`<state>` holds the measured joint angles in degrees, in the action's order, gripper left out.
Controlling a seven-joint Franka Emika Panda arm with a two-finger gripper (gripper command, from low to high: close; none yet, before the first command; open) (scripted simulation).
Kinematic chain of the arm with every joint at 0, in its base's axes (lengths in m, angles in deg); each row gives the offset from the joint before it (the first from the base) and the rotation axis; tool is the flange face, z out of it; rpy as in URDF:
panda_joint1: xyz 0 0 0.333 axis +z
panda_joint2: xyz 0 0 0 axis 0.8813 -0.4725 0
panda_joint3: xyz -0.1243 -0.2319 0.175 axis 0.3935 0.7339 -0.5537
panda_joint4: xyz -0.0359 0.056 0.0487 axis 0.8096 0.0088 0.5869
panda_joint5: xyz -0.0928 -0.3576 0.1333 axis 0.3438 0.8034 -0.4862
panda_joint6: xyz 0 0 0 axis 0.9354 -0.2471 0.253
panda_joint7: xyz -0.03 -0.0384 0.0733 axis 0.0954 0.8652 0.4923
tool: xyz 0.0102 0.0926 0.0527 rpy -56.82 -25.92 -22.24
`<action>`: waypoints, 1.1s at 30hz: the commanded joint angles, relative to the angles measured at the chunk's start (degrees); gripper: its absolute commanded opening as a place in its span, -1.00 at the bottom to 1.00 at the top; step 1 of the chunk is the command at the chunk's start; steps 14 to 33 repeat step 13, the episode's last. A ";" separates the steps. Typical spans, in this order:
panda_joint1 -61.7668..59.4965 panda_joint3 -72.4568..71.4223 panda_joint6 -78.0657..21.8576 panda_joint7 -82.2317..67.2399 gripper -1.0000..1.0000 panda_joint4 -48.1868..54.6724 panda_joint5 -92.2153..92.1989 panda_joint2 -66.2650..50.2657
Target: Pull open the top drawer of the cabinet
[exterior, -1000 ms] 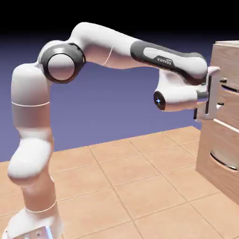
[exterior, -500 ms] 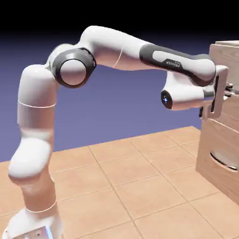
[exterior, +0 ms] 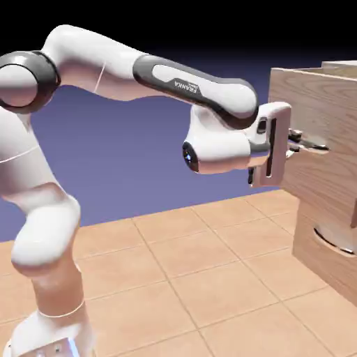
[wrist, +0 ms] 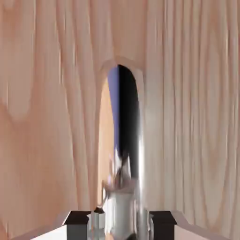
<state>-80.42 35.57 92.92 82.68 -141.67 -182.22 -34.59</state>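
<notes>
Upper light-wood drawer front with pale grain [exterior: 307, 108], standing out from the tall boxy light-brown cabinet [exterior: 304, 226], open part way. Curved silver-grey metal bar handle [exterior: 318, 147] on its face, directly ahead of the gripper [exterior: 294, 141], long axis across the finger closing direction. Gripper clenched on the handle, though exact contact is hard to make out in the glare. Likely mid-pull; next, draw straight back toward the exterior view's left; slipping off the bar is the risk.
</notes>
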 commanded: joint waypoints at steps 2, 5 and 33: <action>0.68 1.00 0.10 1.42 -1.00 -3.76 1.31 4.15; 1.93 2.63 0.84 3.48 -1.00 -8.96 3.47 10.38; 5.89 6.83 4.63 6.19 1.00 -17.16 7.79 22.29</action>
